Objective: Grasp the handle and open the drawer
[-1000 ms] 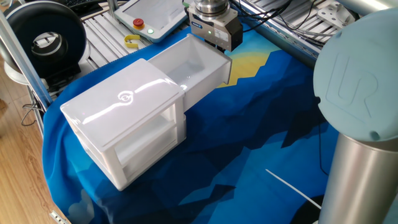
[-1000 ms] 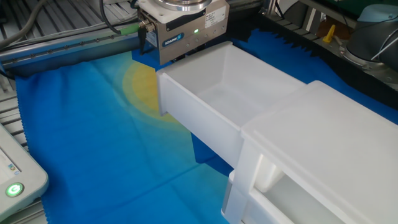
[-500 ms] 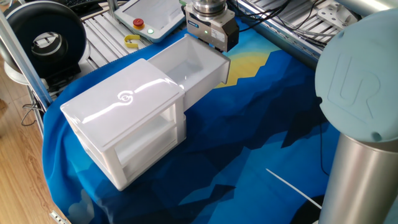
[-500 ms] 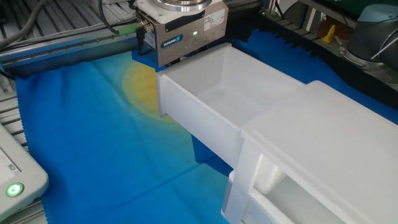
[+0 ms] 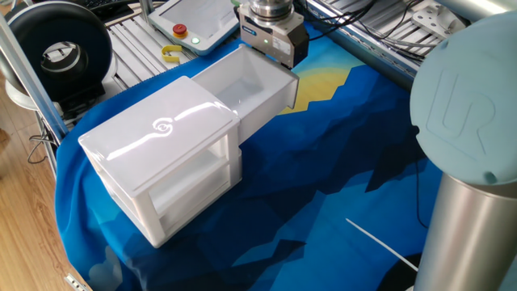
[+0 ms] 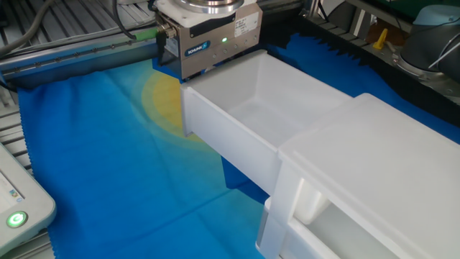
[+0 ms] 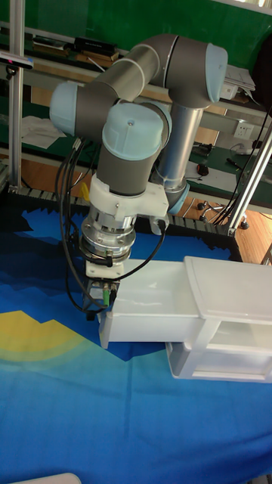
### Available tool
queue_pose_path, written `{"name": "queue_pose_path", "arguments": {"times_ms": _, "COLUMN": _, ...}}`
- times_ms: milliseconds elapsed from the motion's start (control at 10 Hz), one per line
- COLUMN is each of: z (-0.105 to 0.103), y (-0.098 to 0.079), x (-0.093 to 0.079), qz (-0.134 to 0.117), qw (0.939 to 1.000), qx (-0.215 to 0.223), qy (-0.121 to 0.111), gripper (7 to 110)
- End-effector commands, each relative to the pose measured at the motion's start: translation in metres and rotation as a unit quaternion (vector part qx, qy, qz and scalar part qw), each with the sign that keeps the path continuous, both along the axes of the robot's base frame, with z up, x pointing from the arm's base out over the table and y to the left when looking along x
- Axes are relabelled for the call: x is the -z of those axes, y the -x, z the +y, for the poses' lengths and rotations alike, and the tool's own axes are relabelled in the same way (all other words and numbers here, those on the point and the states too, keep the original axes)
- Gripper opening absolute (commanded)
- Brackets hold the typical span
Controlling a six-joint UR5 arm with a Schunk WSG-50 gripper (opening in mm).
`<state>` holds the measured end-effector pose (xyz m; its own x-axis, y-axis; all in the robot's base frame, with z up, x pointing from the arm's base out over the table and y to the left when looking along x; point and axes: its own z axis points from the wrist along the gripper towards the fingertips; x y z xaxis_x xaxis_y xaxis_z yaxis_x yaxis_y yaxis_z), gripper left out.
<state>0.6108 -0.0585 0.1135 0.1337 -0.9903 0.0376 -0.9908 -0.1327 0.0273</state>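
The white drawer (image 5: 246,85) stands pulled well out of the white cabinet (image 5: 161,137), and its inside is empty. In the other fixed view the drawer (image 6: 251,108) shows its side wall towards the camera. My gripper (image 7: 97,304) hangs at the drawer's front end, its silver body just above and behind the front wall in the other fixed view. The handle is hidden behind the gripper and the front wall in every view. The fingertips are hidden too, so I cannot tell whether they are open or shut.
A wrinkled blue and yellow cloth (image 5: 339,170) covers the table. A pendant with a red button (image 5: 179,31) and a yellow piece (image 5: 171,55) lie behind the cabinet. A black spool (image 5: 60,52) stands at the left. The arm's grey base column (image 5: 472,210) fills the right.
The gripper has shifted a little towards the drawer's far side. The drawer has stayed where it was, still pulled out.
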Motion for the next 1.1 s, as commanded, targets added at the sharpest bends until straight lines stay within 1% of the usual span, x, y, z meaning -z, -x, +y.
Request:
{"name": "queue_pose_path", "arguments": {"times_ms": 0, "z": -0.007, "y": -0.005, "x": -0.01, "qz": -0.008, "qw": 0.9999, "qx": 0.0, "qy": 0.009, "gripper": 66}}
{"name": "queue_pose_path", "arguments": {"times_ms": 300, "z": -0.024, "y": -0.007, "x": -0.018, "qz": -0.012, "qw": 0.9997, "qx": -0.002, "qy": 0.021, "gripper": 66}}
{"name": "queue_pose_path", "arguments": {"times_ms": 500, "z": -0.029, "y": -0.005, "x": -0.021, "qz": -0.009, "qw": 0.9997, "qx": 0.001, "qy": 0.021, "gripper": 66}}
{"name": "queue_pose_path", "arguments": {"times_ms": 600, "z": -0.024, "y": -0.004, "x": -0.023, "qz": -0.006, "qw": 0.9998, "qx": 0.009, "qy": 0.015, "gripper": 66}}
{"name": "queue_pose_path", "arguments": {"times_ms": 800, "z": -0.006, "y": -0.006, "x": -0.037, "qz": -0.001, "qw": 0.9995, "qx": 0.028, "qy": 0.013, "gripper": 66}}
{"name": "queue_pose_path", "arguments": {"times_ms": 900, "z": 0.005, "y": -0.006, "x": -0.048, "qz": -0.005, "qw": 0.9989, "qx": 0.045, "qy": 0.014, "gripper": 66}}
{"name": "queue_pose_path", "arguments": {"times_ms": 1000, "z": 0.01, "y": -0.009, "x": -0.057, "qz": -0.017, "qw": 0.9983, "qx": 0.051, "qy": 0.022, "gripper": 66}}
